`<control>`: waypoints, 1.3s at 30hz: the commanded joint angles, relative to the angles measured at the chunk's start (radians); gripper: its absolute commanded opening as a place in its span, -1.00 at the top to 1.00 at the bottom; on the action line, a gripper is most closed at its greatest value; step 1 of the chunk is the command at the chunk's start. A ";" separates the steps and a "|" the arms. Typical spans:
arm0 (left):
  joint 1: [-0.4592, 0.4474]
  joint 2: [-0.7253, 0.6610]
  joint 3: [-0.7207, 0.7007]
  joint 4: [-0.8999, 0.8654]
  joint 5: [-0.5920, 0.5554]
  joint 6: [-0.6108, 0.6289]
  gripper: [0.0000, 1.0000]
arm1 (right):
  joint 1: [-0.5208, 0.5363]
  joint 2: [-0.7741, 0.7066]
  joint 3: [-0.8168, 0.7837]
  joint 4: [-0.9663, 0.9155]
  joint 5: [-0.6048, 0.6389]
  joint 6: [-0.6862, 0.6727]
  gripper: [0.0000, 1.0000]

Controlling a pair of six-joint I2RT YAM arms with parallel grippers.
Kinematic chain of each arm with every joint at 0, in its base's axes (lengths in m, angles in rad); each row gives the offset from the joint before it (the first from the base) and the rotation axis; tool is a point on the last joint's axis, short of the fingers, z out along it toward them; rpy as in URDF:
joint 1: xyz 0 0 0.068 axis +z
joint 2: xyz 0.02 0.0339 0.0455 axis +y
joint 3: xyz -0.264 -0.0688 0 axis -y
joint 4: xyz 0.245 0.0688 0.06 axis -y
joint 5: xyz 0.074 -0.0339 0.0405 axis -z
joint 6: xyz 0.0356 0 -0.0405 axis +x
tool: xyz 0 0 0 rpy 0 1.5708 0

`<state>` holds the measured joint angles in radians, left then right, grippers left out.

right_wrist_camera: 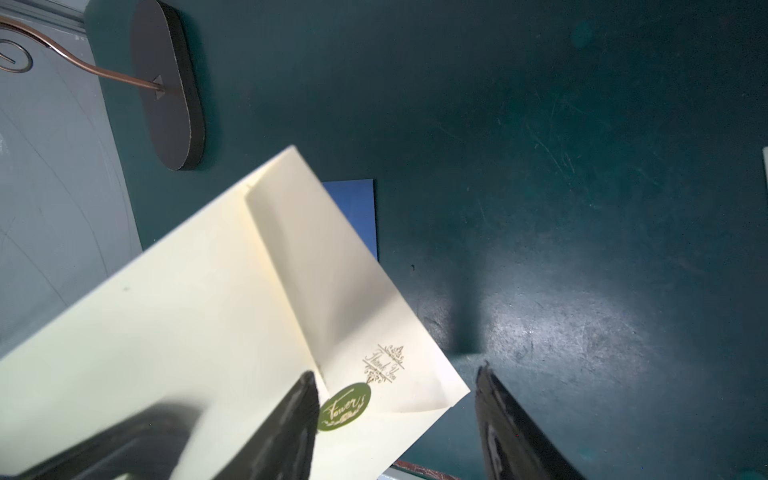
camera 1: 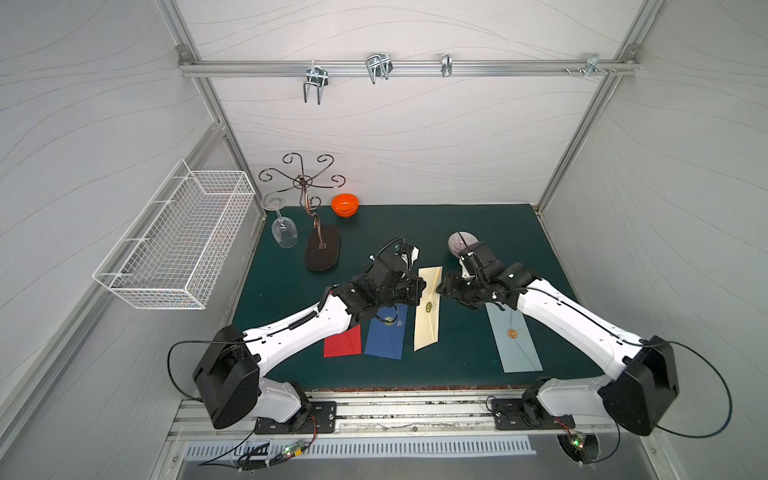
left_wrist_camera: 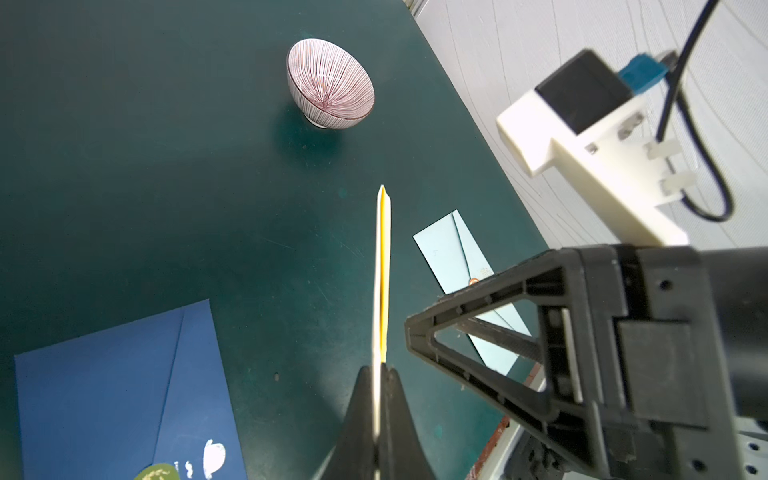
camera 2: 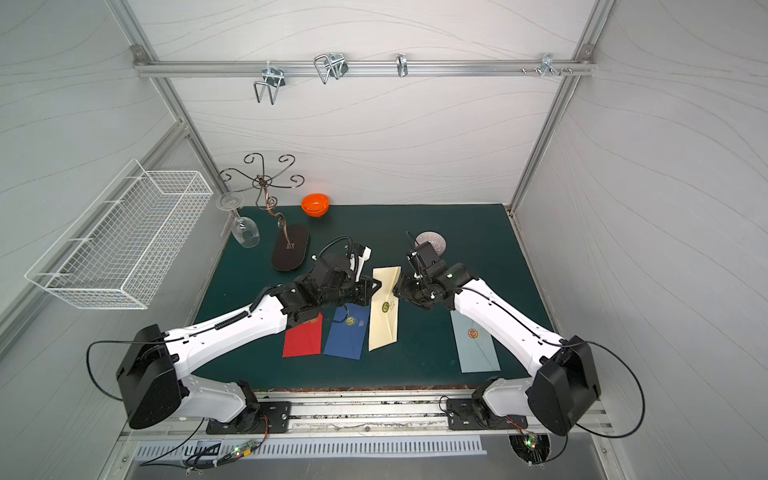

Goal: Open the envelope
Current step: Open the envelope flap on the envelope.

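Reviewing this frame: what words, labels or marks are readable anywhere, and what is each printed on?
"Thank You": gold script on the cream envelope, right wrist view.
"Flowers" or similar, first letters unsure: green round sticker at its flap tip.
Unreadable, cut off: olive sticker on the dark blue envelope.
Too small to read: orange seal on the light blue envelope.

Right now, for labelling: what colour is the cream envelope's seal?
Olive green seal, gold script; right wrist view.
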<state>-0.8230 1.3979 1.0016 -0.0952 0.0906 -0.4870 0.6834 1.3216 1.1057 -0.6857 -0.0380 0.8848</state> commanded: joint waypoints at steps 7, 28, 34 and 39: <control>-0.001 -0.017 -0.041 0.121 -0.030 0.054 1.00 | 0.026 -0.010 -0.026 0.086 -0.047 -0.066 -0.25; 0.000 -0.054 -0.136 0.248 -0.019 0.080 1.00 | 0.028 0.038 -0.046 0.102 -0.077 -0.054 -0.24; 0.001 -0.059 -0.144 0.266 -0.012 0.084 1.00 | 0.028 0.049 -0.041 0.100 -0.089 -0.052 -0.24; 0.002 -0.059 -0.143 0.266 -0.004 0.082 1.00 | 0.028 0.047 -0.040 0.089 -0.084 -0.050 -0.24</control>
<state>-0.8230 1.3621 0.8490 0.1055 0.0719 -0.4206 0.7055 1.3659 1.0683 -0.5842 -0.1169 0.8230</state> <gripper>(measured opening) 0.056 0.618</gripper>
